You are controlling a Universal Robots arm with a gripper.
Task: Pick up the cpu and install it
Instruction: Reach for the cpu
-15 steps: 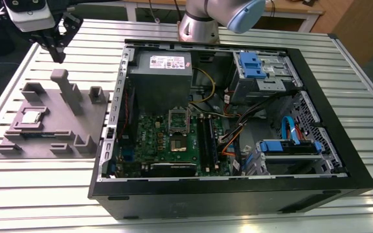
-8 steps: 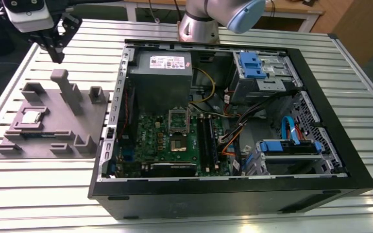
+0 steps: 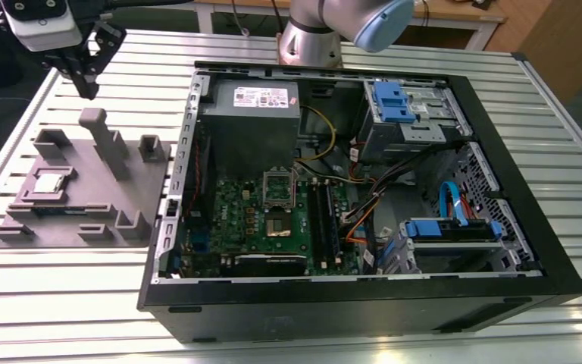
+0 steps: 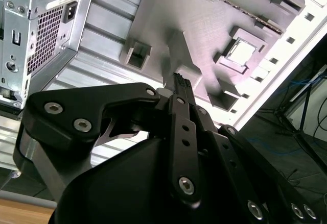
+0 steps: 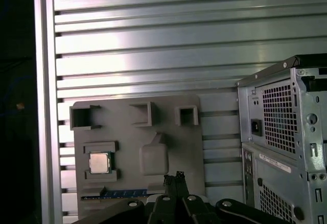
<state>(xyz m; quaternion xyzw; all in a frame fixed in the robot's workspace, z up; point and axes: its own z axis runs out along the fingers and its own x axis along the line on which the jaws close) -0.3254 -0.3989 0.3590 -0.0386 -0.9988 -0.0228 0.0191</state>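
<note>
The cpu [image 3: 48,183] is a small silver square lying flat in a recess of the grey moulded plate [image 3: 89,199], towards the exterior view's left. It also appears in both wrist views, cpu [image 5: 99,163] and cpu [image 4: 241,52], seated in the plate [image 5: 127,137]. My gripper [image 3: 90,92] hangs in the air above the plate's far edge, well apart from the cpu. Its fingertips [image 4: 180,77] are pressed together with nothing between them, and the gripper [image 5: 173,176] points down over the plate beside a tall block.
An open computer case [image 3: 372,292] lies on the slatted metal table [image 3: 533,98], to the exterior view's right of the plate. Its green motherboard [image 3: 240,216] carries a socket [image 3: 279,184]. Upright blocks [image 3: 104,136] rise from the plate under the gripper.
</note>
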